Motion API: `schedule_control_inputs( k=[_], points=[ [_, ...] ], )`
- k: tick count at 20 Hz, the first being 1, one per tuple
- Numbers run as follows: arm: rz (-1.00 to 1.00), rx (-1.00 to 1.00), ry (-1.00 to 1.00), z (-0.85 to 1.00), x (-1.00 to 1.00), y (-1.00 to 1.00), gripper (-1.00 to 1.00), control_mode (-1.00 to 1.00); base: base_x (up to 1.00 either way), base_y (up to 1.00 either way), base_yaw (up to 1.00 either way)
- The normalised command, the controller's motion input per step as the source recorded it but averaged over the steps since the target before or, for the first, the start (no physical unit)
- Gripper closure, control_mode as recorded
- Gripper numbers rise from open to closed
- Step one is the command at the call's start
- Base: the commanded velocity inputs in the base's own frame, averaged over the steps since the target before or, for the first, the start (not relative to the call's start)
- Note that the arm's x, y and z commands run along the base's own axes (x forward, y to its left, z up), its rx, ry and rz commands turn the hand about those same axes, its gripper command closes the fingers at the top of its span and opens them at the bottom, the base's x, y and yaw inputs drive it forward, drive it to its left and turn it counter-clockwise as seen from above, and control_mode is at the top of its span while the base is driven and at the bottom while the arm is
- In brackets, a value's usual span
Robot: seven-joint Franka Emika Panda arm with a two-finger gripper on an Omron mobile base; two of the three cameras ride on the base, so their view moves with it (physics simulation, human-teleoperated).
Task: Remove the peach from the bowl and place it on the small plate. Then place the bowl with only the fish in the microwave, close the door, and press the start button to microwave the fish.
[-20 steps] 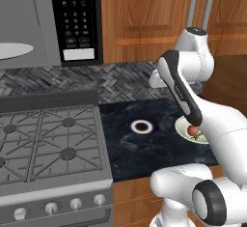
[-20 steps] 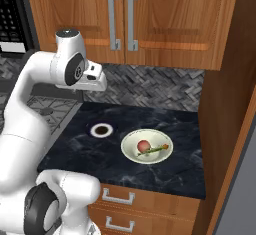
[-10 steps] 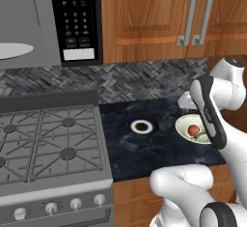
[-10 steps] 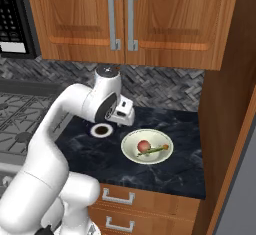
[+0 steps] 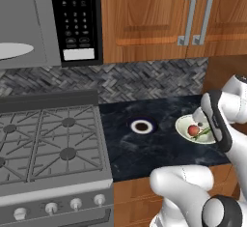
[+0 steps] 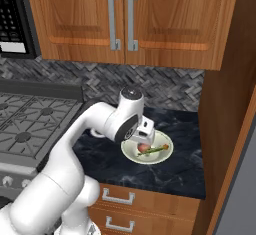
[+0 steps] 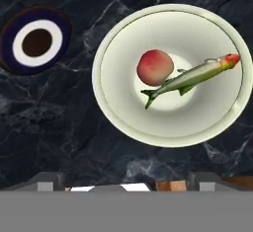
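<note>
At the centre right of your hand view: the bowl [image 7: 170, 127] on dark marble counter [image 7: 59, 122], holding the peach [image 7: 155, 67] left of centre, touching the fish [image 7: 190, 78], which lies slanted with its orange head toward the upper right rim. Upper left of that view: the small plate [image 7: 35, 41], apart from the bowl. Upper left of your left base view: the microwave [image 5: 48, 21], door shut. Gripper above the bowl; its fingers are spread wide.
</note>
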Motion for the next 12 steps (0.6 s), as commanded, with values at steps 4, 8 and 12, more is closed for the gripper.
schedule_control_inputs(
  k=[4,8,12],
  points=[
    [0.05,-0.01,0.09,-0.02,0.58,-0.14,-1.0,-1.0,0.0,0.0,0.0],
    [0.1,0.0,0.07,-0.26,0.63,-0.04,-1.0,-1.0,0.0,0.0,0.0],
    [0.08,0.0,0.03,-0.63,0.32,-0.06,-1.0,-1.0,0.0,0.0,0.0]
  ],
)
